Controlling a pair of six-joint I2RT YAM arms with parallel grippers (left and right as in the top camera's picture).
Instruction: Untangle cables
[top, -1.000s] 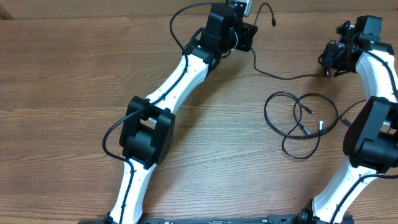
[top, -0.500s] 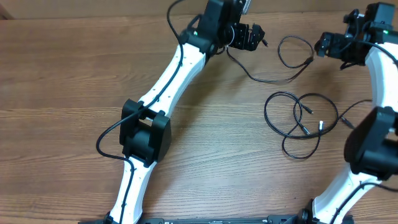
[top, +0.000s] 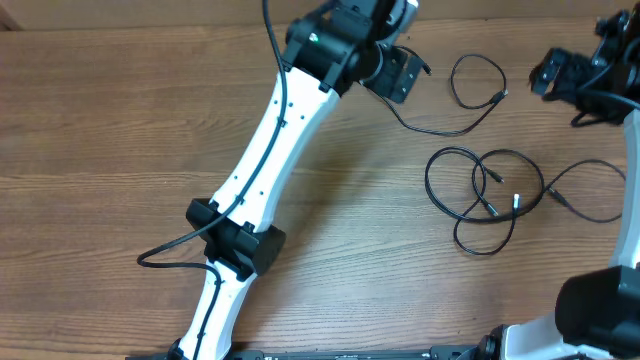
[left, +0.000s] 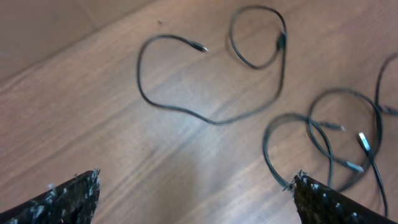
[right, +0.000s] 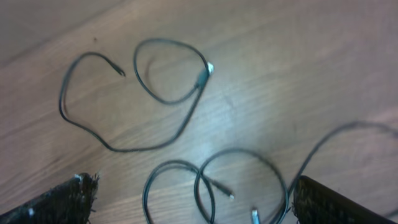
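Looks like the left gripper (top: 405, 75) and right gripper (top: 552, 76) are hovering, jaws wide open, gripping nothing. One cable (top: 450, 132) is lying free on the worktop (top: 100, 120), the other cables (top: 478, 160) sitting looped together just beside it.

1. For the left arm (top: 270, 140): stretched in a long diagonal from the bottom edge, left of centre, up to the top centre of the overhead view; only slightly bent at the black elbow (top: 235, 245) in the lower left.
2. At the left gripper (top: 400, 73): angled toward the right, jaws wide apart, fingertips (left: 71, 199) in both lower corners of its wrist view, empty.
3. For the right arm (top: 598, 315): rising along the right edge from the lower right corner, largely cut off by the frame.
4. At the right gripper (top: 552, 75): upper right, pointed left, jaws likewise spread, empty.
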